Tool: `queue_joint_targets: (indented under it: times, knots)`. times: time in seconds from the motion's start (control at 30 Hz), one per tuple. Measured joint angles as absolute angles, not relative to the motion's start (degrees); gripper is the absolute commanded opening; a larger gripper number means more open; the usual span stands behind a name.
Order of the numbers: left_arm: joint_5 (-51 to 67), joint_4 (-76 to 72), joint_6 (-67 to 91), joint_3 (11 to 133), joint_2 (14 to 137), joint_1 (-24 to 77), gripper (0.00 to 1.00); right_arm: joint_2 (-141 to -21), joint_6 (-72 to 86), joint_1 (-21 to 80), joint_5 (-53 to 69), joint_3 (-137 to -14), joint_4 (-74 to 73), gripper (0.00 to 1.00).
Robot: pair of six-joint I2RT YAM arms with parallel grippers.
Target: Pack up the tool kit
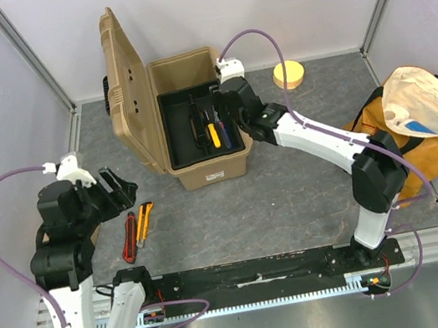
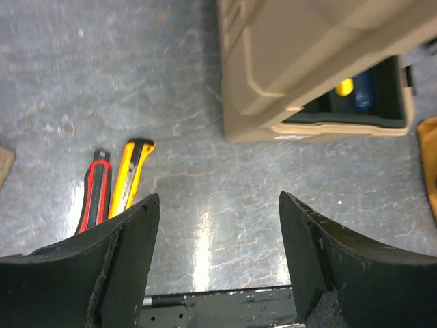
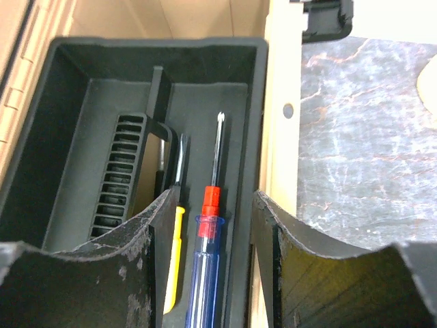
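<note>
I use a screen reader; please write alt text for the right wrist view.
The open right gripper hangs over a black plastic inner tray of a tan plastic toolbox, where a blue-handled screwdriver with a red collar lies beside a yellow-handled screwdriver.

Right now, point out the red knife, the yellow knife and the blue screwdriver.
red knife [image 2: 94,191], left wrist view, mid handle.
yellow knife [image 2: 130,179], left wrist view, mid handle.
blue screwdriver [image 3: 204,263], right wrist view, blue handle.

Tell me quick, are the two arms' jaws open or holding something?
Left gripper: open, holding nothing.
Right gripper: open, astride the blue-handled metal screwdriver lying in the black plastic tray, not gripping it.
</note>
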State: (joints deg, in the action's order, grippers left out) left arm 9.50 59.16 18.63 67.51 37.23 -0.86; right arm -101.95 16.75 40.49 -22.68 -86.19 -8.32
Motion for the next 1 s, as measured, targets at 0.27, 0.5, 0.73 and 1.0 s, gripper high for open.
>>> queue_joint_targets:
  times: [0.27, 0.5, 0.73, 1.0]
  knots:
    - [7.3, 59.2, 22.8, 51.9, 43.6, -0.8, 0.73, -93.8, 16.4, 40.2, -24.8, -83.1, -9.3, 0.59]
    - [5.1, 56.7, 28.1, 45.7, 46.1, -0.8, 0.71, -89.8, 19.5, 37.6, -23.8, -77.1, -11.9, 0.60]
    - [2.6, 48.1, 32.2, 43.5, 54.3, -0.8, 0.71, -85.7, 23.9, 34.3, -20.5, -72.1, -14.2, 0.61]
    - [-3.6, 39.0, 37.3, 35.9, 58.5, -0.8, 0.71, -80.6, 27.0, 32.7, -17.5, -68.8, -14.4, 0.62]
